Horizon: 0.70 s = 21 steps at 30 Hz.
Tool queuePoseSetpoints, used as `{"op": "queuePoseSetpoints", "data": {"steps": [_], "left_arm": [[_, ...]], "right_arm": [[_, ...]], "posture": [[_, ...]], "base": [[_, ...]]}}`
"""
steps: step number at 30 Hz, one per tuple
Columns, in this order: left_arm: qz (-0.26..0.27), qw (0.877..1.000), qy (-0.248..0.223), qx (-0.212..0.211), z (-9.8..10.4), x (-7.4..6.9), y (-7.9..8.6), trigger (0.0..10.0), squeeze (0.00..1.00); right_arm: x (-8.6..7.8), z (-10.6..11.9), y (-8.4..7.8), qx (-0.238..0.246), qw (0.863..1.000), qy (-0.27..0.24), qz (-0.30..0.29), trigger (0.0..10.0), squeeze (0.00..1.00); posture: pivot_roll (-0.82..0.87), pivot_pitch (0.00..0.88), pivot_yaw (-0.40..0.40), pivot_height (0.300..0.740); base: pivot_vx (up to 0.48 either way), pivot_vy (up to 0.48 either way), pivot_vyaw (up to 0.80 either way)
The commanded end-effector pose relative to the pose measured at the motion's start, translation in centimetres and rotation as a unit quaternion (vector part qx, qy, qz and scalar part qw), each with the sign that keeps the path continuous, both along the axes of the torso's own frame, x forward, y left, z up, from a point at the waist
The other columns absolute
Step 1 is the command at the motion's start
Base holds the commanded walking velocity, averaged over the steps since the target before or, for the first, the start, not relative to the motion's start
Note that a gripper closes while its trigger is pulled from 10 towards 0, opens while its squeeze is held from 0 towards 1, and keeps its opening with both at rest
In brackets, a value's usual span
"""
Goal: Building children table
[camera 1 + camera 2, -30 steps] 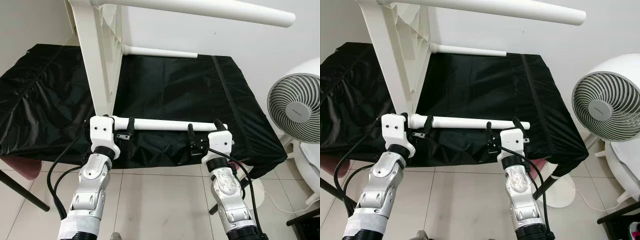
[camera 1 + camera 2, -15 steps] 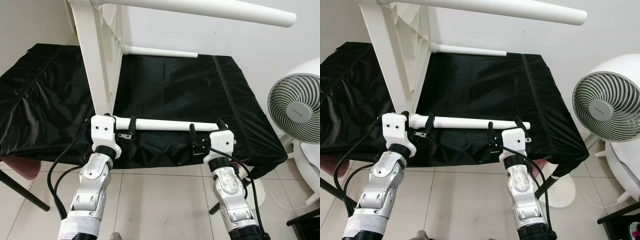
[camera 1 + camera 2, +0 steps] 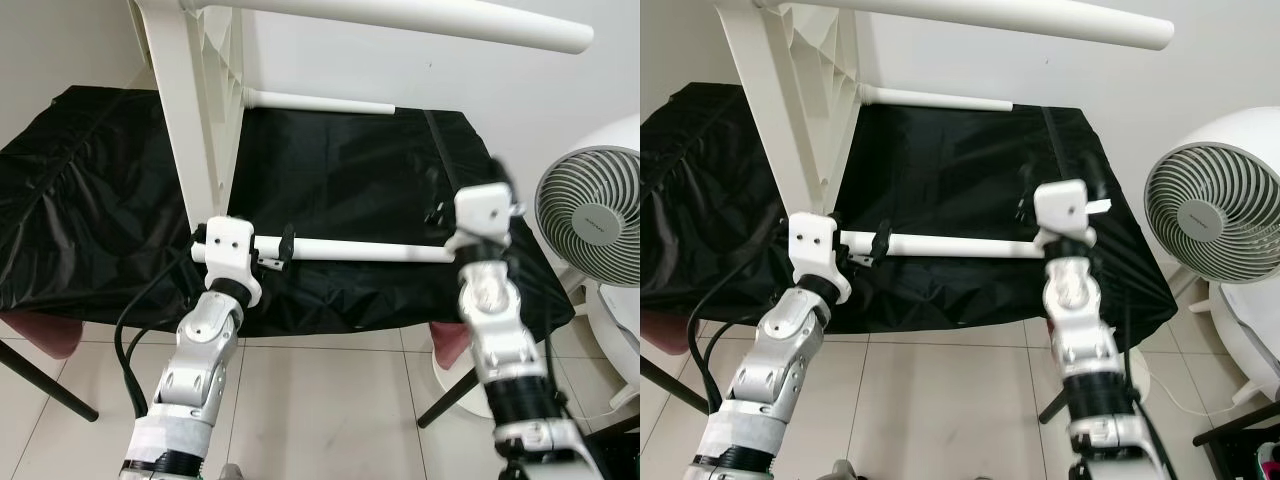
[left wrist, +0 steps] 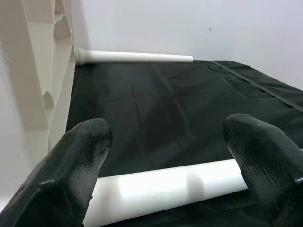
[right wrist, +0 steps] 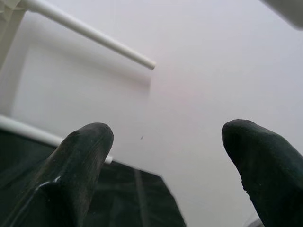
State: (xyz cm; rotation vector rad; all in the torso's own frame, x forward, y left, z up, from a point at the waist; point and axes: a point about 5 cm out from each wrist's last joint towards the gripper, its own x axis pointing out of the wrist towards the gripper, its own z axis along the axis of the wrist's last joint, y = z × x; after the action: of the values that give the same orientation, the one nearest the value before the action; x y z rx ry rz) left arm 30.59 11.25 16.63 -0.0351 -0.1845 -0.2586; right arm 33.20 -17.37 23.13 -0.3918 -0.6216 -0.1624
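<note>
Right end effector (image 3: 470,195) lifted off the leg (image 3: 370,251), open; fan (image 3: 590,210) beside.

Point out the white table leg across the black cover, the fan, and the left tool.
white table leg (image 3: 370,251), left eye view, middle of the tube.
fan (image 3: 592,217), left eye view, centre hub of the grille.
left tool (image 4: 165,156), left wrist view, midway between its two black fingertips, over the leg.
</note>
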Motion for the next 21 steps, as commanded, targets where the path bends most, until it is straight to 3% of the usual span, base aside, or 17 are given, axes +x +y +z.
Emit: {"op": "queuePoseSetpoints", "data": {"steps": [1, 3, 4, 8, 9, 10, 12, 14, 21], "left_arm": [[-0.054, 0.998, 0.007, 0.008, -0.2, -0.1, -0.5, 10.0, 0.00], [-0.054, 0.998, 0.013, 0.004, -0.4, 0.0, -0.6, 10.0, 0.00], [-0.066, 0.996, 0.053, -0.027, -1.1, 0.0, -1.3, 10.0, 0.00], [-0.071, 0.989, 0.105, -0.070, -1.6, 0.0, -2.5, 10.0, 0.00], [-0.055, 0.981, 0.150, -0.114, -2.0, 0.1, -2.7, 10.0, 0.00], [-0.055, 0.981, 0.150, -0.114, -2.0, 0.1, -2.7, 10.0, 0.00], [-0.033, 0.966, 0.199, -0.162, -2.4, 0.2, -2.9, 10.0, 0.00], [-0.026, 0.961, 0.206, -0.183, -2.1, 0.4, -2.8, 10.0, 0.00], [0.000, 0.956, 0.218, -0.198, -2.0, 0.8, -1.9, 10.0, 0.00]], "right_arm": [[0.2, 0.1, -0.3, -0.002, 1.000, -0.006, -0.013, 10.0, 0.00], [0.4, 0.7, -0.2, -0.004, 1.000, -0.018, -0.020, 10.0, 0.00], [0.5, 1.6, 0.1, -0.009, 0.999, -0.035, -0.018, 10.0, 0.00], [0.5, 2.7, 0.6, -0.021, 0.998, -0.056, -0.013, 10.0, 0.00], [0.4, 3.2, 0.8, -0.028, 0.997, -0.066, -0.011, 10.0, 0.00], [0.4, 3.2, 0.8, -0.028, 0.997, -0.066, -0.011, 10.0, 0.00], [0.3, 3.7, 0.8, -0.038, 0.996, -0.078, -0.011, 10.0, 0.00], [0.3, 3.9, 0.7, -0.043, 0.995, -0.086, -0.014, 10.0, 0.00], [0.2, 4.2, 0.6, -0.058, 0.993, -0.101, -0.019, 10.0, 0.00]], "posture": [[0.09, 0.070, -0.044, 0.740], [0.09, 0.082, -0.050, 0.740], [0.09, 0.093, -0.051, 0.740], [0.10, 0.097, -0.048, 0.740], [0.10, 0.097, -0.048, 0.740], [0.10, 0.097, -0.048, 0.740], [0.08, 0.101, -0.032, 0.740], [0.08, 0.102, -0.030, 0.740], [0.08, 0.098, -0.024, 0.740]], "base": [[0.000, 0.000, 0.00], [0.000, 0.000, 0.00], [0.000, 0.000, 0.00], [0.000, 0.000, 0.00], [0.000, 0.000, 0.00], [0.000, 0.000, 0.00], [0.000, 0.000, 0.00], [0.000, 0.000, 0.00], [0.000, 0.000, 0.00]]}}
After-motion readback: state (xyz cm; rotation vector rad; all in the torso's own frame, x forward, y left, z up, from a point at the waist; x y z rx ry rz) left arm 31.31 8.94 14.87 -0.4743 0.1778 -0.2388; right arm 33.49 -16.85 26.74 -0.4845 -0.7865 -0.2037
